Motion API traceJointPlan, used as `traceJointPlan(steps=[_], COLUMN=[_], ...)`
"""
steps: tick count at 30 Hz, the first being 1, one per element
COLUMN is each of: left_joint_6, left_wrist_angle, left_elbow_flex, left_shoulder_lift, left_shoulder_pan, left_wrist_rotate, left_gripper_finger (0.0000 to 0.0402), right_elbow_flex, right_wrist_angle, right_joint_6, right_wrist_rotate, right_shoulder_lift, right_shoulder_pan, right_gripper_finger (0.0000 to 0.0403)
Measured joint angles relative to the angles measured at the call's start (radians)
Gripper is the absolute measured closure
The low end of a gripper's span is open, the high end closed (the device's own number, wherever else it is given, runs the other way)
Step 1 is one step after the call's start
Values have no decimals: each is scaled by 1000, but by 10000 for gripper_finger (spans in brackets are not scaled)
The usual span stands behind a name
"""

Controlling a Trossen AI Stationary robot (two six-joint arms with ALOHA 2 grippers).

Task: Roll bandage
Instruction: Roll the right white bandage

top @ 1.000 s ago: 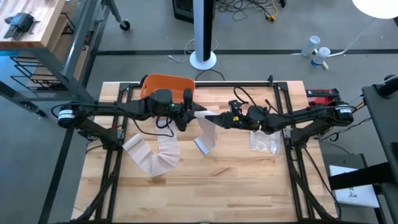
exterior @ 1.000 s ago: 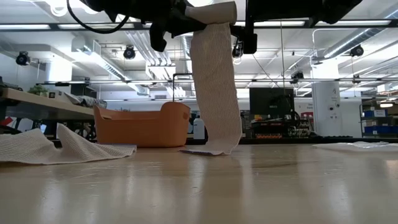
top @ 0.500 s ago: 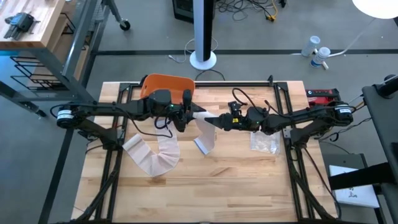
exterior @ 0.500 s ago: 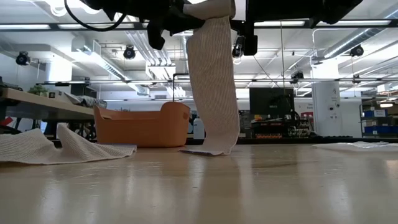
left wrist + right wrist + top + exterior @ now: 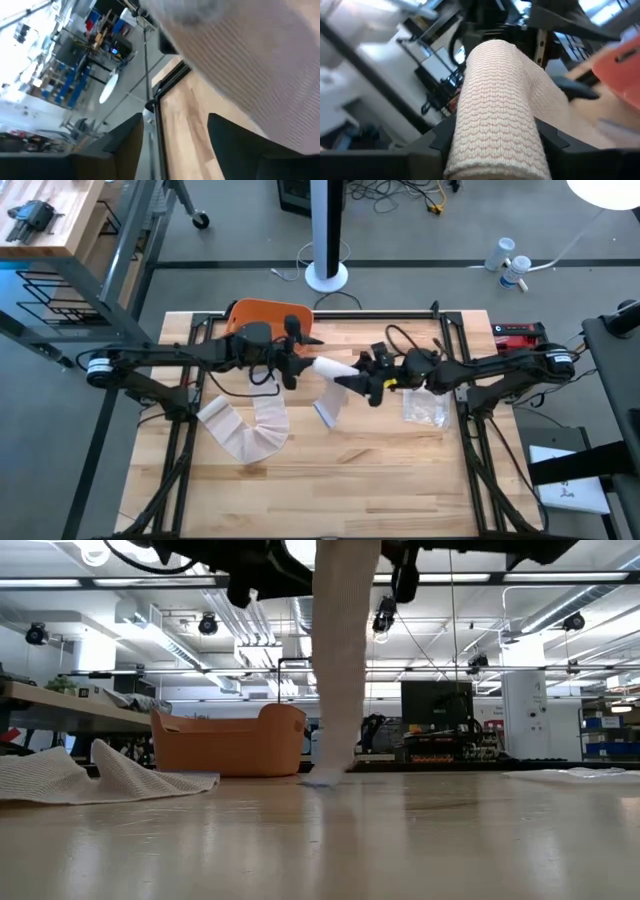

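Rolling is under way: you have the bandage (image 5: 330, 380) lifted above the middle of the desk (image 5: 400, 470), its wound end a fat roll clamped between the fingers of the right pincer (image 5: 362, 383), its loose tail hanging to the wood. Your left pincer (image 5: 298, 352) sits just left of the roll; whether it grips the cloth, you cannot tell. Next, judge that you must turn the roll again while keeping the tail taut. A second strip (image 5: 245, 430) lies near left.
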Motion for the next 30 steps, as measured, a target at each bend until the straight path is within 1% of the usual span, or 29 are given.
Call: traceJointPlan(steps=[3,5,8,11,16,18,20,22,24,26,30], left_joint_6=[-62,-108,-158,-203,-273,-293,-285,-283,-292,-316,-376], left_wrist_angle=[-30,-33,-9,31,105,117,117,120,134,143,152], left_elbow_flex=[0,0,1,1,1,2,4,5,5,5,5], left_shoulder_lift=[-26,-34,-39,-26,16,24,28,28,26,23,25], left_shoulder_pan=[0,0,0,-1,-1,-1,-1,-2,-2,-2,-7], left_wrist_rotate=[20,84,207,287,301,301,301,303,326,392,552], left_gripper_finger=[171,161,147,134,114,106,100,97,94,93,93], right_elbow_flex=[0,1,0,0,0,34,93,161,225,289,401], right_wrist_angle=[-79,-143,-277,-380,-449,-529,-646,-741,-816,-848,-837], right_joint_6=[-86,-151,-219,-278,-290,-273,-269,-276,-299,-336,-417], right_wrist_rotate=[-9,-9,-8,-9,-59,-60,-52,-48,-48,-57,-52], right_shoulder_lift=[-60,-99,-158,-208,-260,-270,-265,-232,-191,-140,-65], right_shoulder_pan=[0,-1,-1,-1,0,3,13,34,69,109,196], right_gripper_finger=[243,245,245,245,246,247,250,253,255,255,252])
